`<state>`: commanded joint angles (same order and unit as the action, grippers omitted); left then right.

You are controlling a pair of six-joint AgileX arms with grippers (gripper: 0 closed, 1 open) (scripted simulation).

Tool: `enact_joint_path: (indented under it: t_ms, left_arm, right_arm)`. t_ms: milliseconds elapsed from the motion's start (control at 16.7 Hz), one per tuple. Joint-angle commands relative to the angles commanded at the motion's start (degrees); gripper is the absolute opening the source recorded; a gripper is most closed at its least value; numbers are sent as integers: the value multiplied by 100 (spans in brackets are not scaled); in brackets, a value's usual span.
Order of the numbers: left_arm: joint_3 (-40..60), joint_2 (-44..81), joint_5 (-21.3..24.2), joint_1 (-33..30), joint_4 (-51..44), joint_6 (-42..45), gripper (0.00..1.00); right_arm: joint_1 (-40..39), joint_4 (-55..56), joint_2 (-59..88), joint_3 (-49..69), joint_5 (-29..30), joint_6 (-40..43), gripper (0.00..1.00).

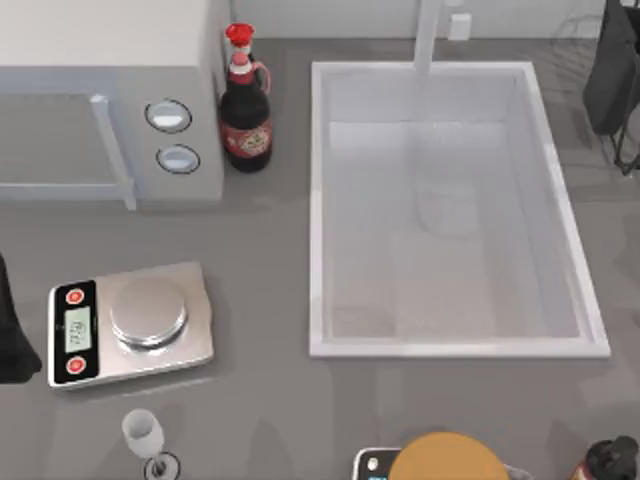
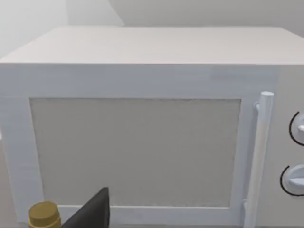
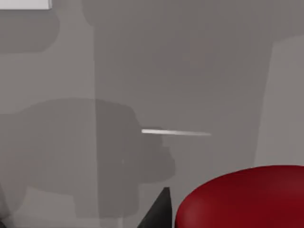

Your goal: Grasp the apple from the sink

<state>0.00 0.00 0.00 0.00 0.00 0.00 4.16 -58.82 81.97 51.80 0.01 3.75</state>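
The apple (image 3: 242, 197) is glossy red and looms close in the right wrist view, pressed against one dark finger (image 3: 159, 211) of my right gripper, which is shut on it. Behind it lies grey counter with the arm's shadow. From above, the right arm (image 1: 615, 75) hangs at the far right edge, outside the sink's rim. The sink (image 1: 318, 200) is a white basin with a pale grey bottom and a faucet post (image 1: 428, 35) at its far end; nothing lies in it. My left arm (image 1: 12, 335) is parked at the table's left edge.
A white microwave (image 1: 100, 90) stands at the back left, with a dark bottle (image 1: 245, 115) with a red cap beside it. A kitchen scale (image 1: 130, 325) and a wine glass (image 1: 145, 435) sit front left. A round tan object (image 1: 445, 458) is at the front edge.
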Motion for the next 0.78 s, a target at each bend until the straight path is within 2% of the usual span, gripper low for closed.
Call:
enact_joint_path:
  t_ms: [180,480,780]
  left_arm:
    - [0,0,0,0,0,0,100]
    - [0,0,0,0,0,0,100]
    - [0,0,0,0,0,0,100]
  right_arm:
    - [-2,583,126,-533,0,-7,0]
    - [-2,669,156,-613,0,-7,0]
    - [-2,669,156,-613,0,-7,38]
